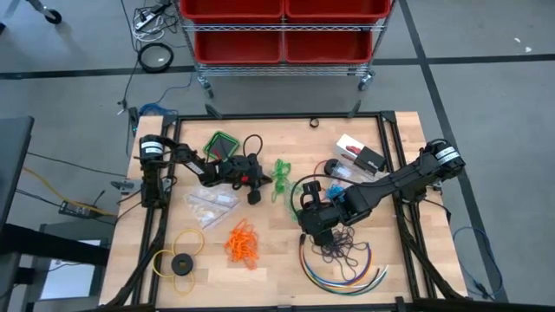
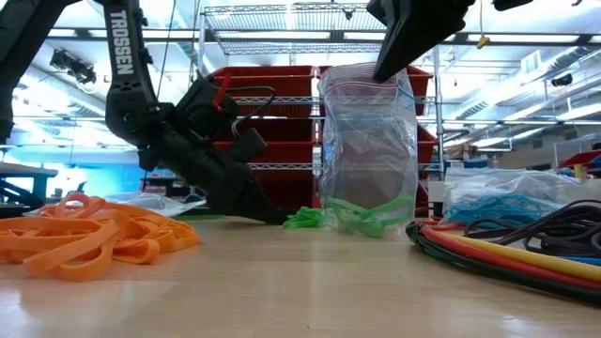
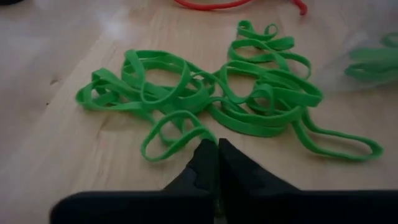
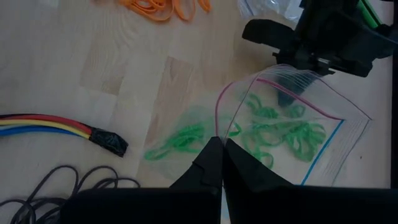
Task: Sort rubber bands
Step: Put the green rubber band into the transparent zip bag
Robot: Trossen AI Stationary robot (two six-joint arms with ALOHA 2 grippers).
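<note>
A loose bunch of green rubber bands (image 3: 211, 93) lies flat on the wooden table (image 1: 277, 277) near its middle (image 1: 280, 178). My left gripper (image 3: 215, 147) is low over the bunch's near edge, its fingertips shut together on one loop. My right gripper (image 4: 219, 142) holds a clear zip bag (image 2: 366, 141) just right of the bunch. The bag holds more green bands at its bottom (image 2: 362, 214). Orange rubber bands (image 1: 243, 243), dark ones (image 1: 342, 251) and blue ones (image 1: 334, 169) lie in bunches of their own. My left gripper meets the near end of one green loop (image 3: 198, 135) with its fingertips, slanting down from the table's left side. The loop lies flat and slack on the wood; the fingertips hide the pinched spot. My right gripper pinches the zip bag's top edge (image 4: 219, 127) between its two fingers, slanting down from above. The bag hangs upright below them, and its bottom (image 2: 368, 227) touches the table.
Long multicoloured cables (image 1: 347, 273) curve along the near right. A yellow ring with a black disc (image 1: 178, 260) lies near left, spare clear bags (image 1: 211, 204) left of centre. A green basket (image 1: 221, 143) and a white box (image 1: 360, 154) stand at the far side.
</note>
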